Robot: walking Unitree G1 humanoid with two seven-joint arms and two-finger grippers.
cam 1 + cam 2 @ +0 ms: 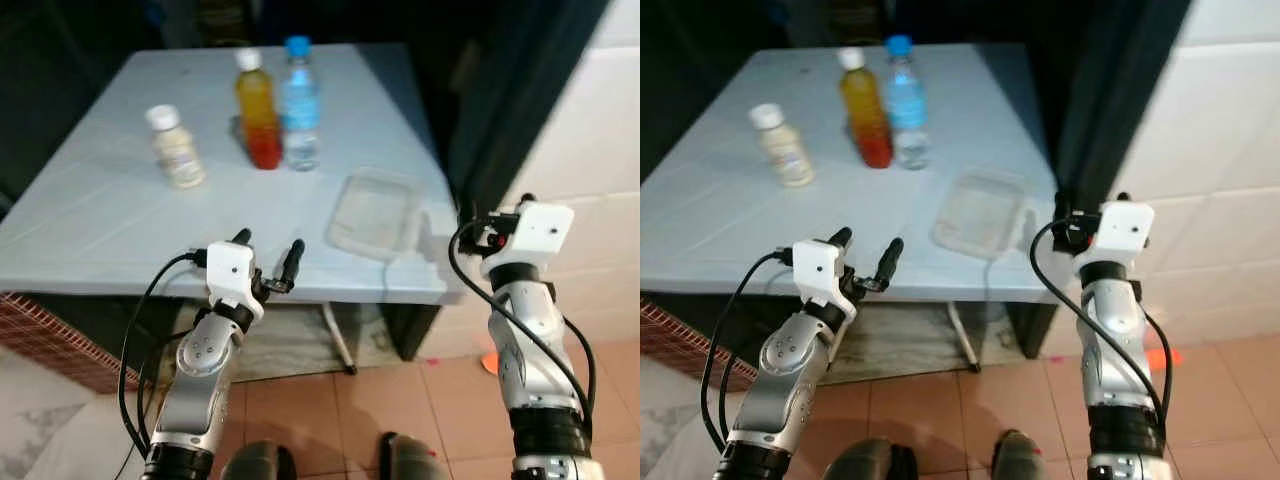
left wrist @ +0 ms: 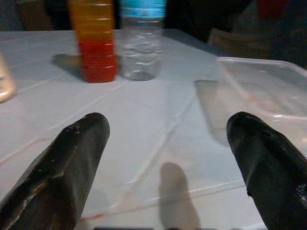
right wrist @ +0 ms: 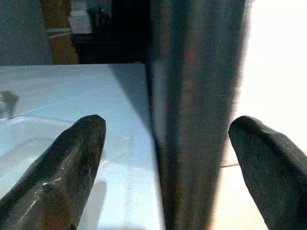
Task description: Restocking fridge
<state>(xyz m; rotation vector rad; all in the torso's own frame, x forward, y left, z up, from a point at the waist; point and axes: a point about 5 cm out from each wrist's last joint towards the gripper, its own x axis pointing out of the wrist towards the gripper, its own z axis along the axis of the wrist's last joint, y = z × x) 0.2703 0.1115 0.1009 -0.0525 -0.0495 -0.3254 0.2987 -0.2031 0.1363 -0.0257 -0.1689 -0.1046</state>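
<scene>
Tabletop (image 1: 90,220) of pale blue-white plastic stands ahead, its near edge just beyond the robot's raised arms, with terracotta floor tiles (image 1: 330,400) underneath and a patch of red patterned tiling (image 1: 40,335) at the near left. At the far middle stand three bottles: a cream-coloured one with a white cap (image 1: 176,147) on the left, then an orange juice bottle (image 1: 257,110) and a clear water bottle with a blue cap (image 1: 299,104) standing close side by side. A clear plastic container (image 1: 375,213) lies near the right front corner. To the right of the tabletop runs a dark upright edge (image 1: 520,110), then a white tiled wall (image 1: 600,150). The left gripper (image 1: 268,251) hovers at the near edge with its jaws apart, pointing toward the bottles and the container. The right gripper (image 3: 165,143) is held off the right front corner, jaws apart as well, facing the dark edge.
</scene>
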